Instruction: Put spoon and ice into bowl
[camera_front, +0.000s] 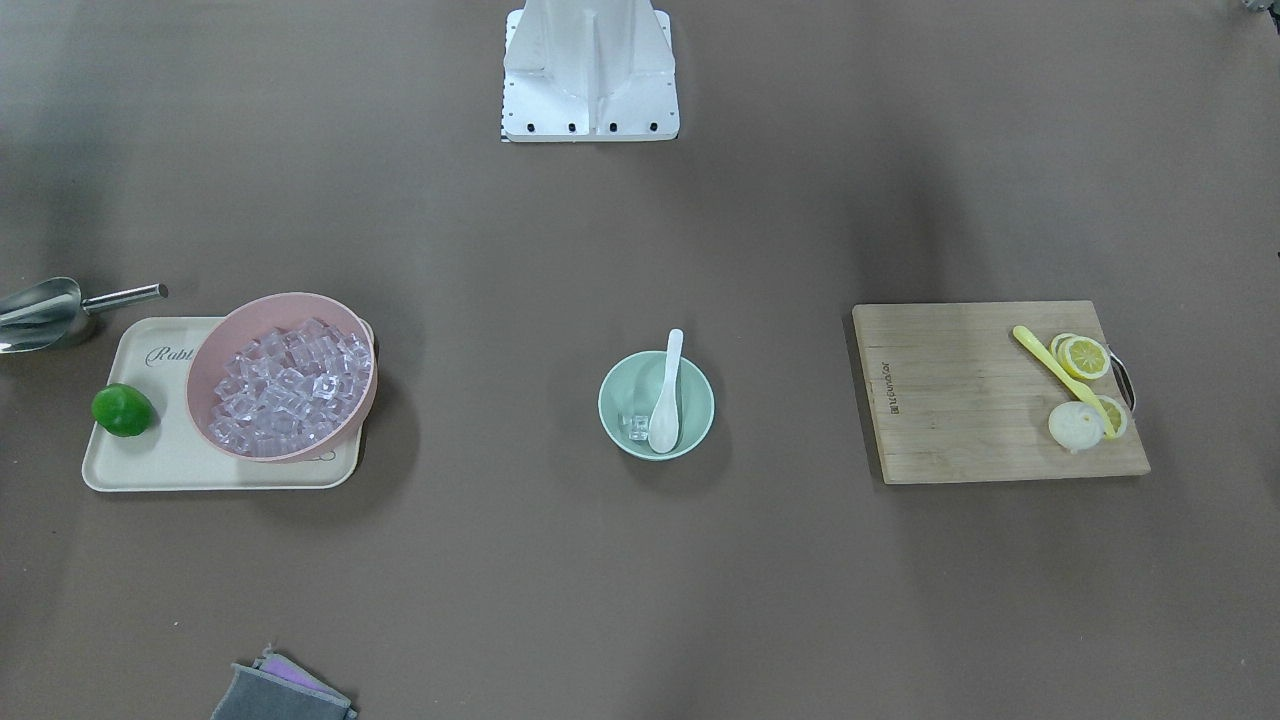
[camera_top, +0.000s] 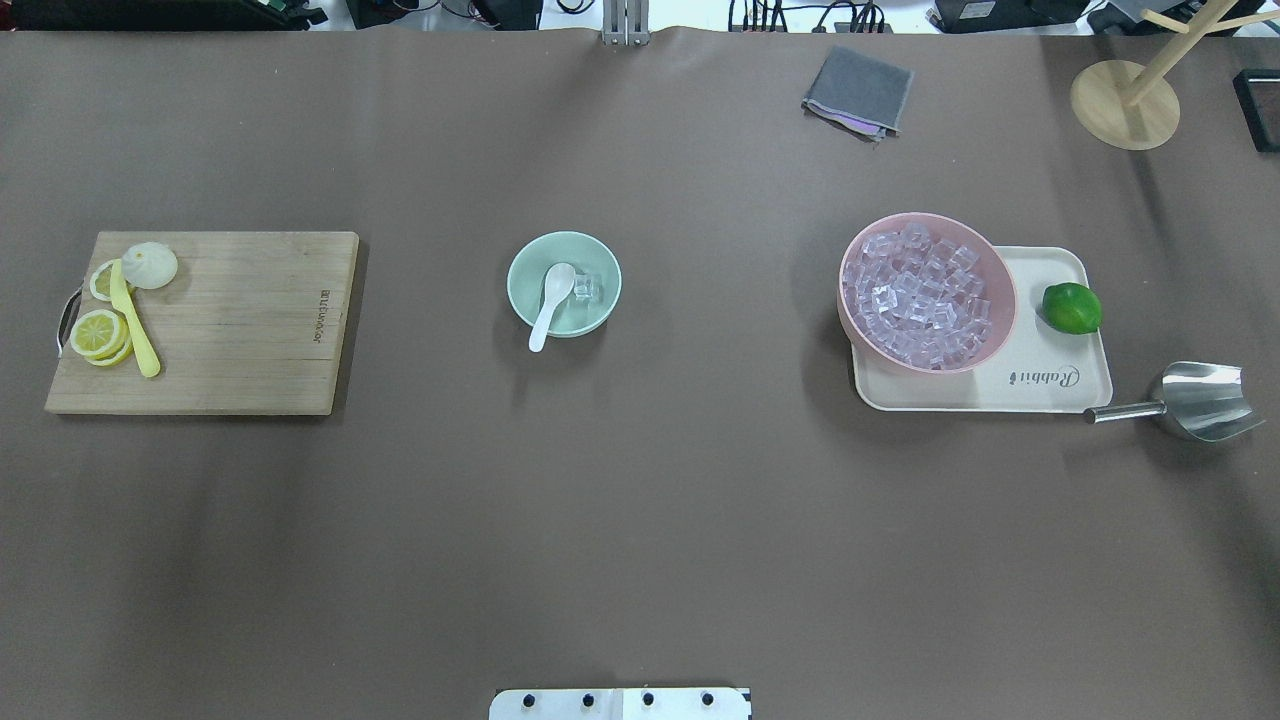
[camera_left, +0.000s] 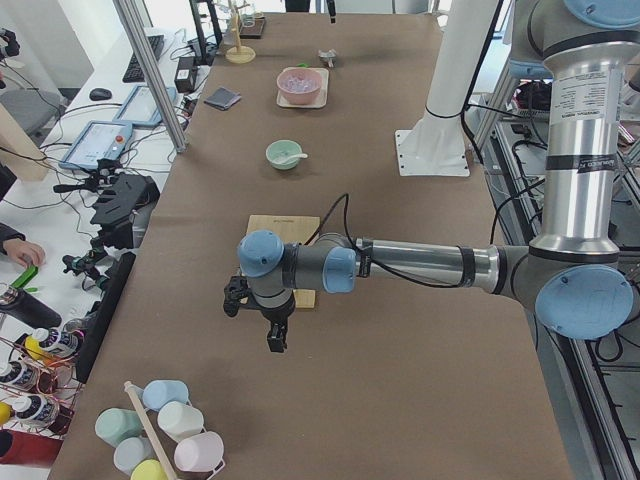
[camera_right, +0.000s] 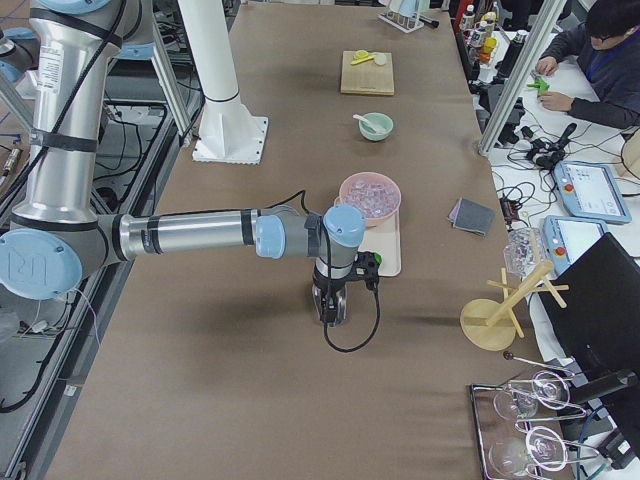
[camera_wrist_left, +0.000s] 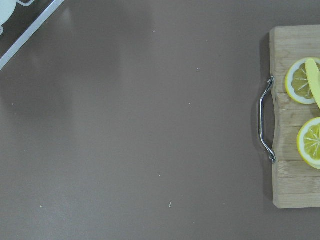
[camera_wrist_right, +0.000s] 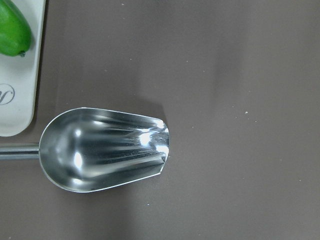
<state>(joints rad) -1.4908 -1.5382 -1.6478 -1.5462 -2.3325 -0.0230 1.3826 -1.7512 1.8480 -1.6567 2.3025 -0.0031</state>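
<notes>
The mint-green bowl (camera_front: 700, 392) stands at the table's middle, also in the overhead view (camera_top: 535, 262). The white spoon (camera_front: 667, 385) lies in it, scoop down, handle over the rim toward the robot. A few clear ice cubes (camera_front: 636, 425) lie in the bowl beside the scoop. Many more ice cubes (camera_top: 920, 290) fill the pink bowl (camera_top: 860, 330). My left gripper (camera_left: 277, 338) hangs past the cutting board's end, far from the bowl. My right gripper (camera_right: 330, 305) hangs over the metal scoop. I cannot tell whether either is open or shut.
A wooden cutting board (camera_top: 230, 330) holds lemon slices (camera_top: 98, 333) and a yellow utensil (camera_top: 133, 325). A cream tray (camera_top: 1050, 385) carries the pink bowl and a lime (camera_top: 1071, 307). The metal scoop (camera_wrist_right: 105, 149) lies beside the tray. A grey cloth (camera_top: 858, 92) lies at the far edge.
</notes>
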